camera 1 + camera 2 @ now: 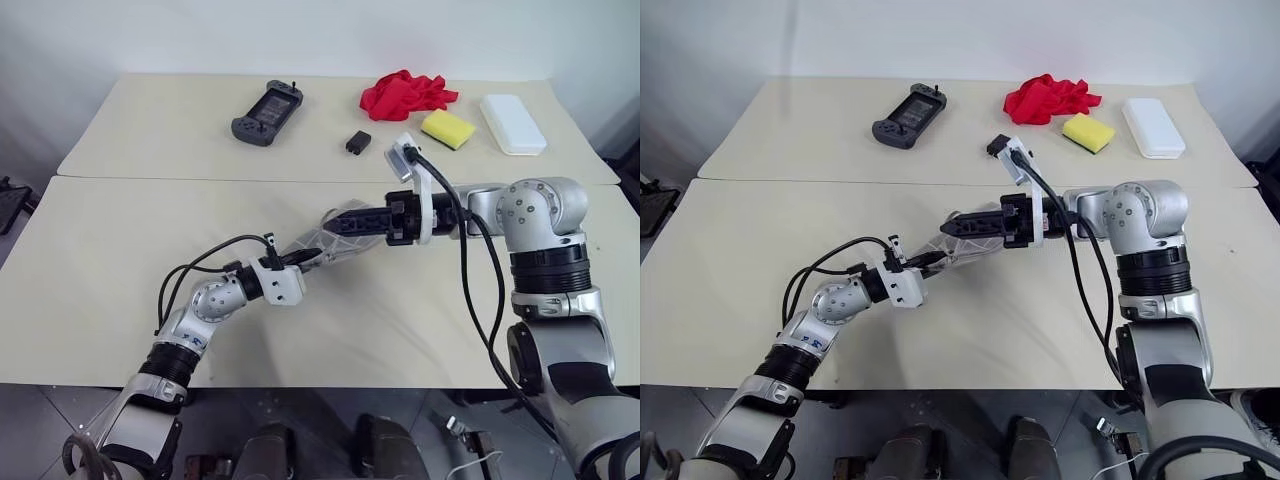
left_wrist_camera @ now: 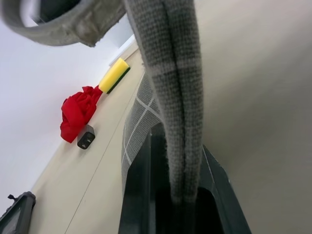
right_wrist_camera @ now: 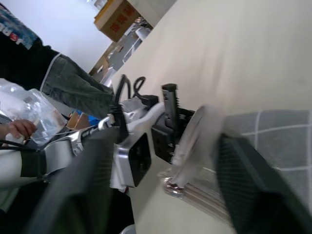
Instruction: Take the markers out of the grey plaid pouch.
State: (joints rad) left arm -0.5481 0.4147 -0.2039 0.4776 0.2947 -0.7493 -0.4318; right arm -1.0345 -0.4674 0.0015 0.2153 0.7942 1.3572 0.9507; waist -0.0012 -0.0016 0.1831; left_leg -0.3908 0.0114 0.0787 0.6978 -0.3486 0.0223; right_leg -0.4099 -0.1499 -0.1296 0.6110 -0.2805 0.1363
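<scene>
The soft, limp pouch [image 1: 325, 243] is clamped edgewise by the left pincer [image 1: 300, 257]; the right pincer [image 1: 952, 226], jaws apart, straddles its mouth.

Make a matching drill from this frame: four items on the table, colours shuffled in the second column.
Items:
1. cloth
2. sponge
3. case
4. pouch

Colours:
A. grey with white grid lines
B. white
C. red
D. yellow

Pairs: 1-C, 2-D, 3-B, 4-A
</scene>
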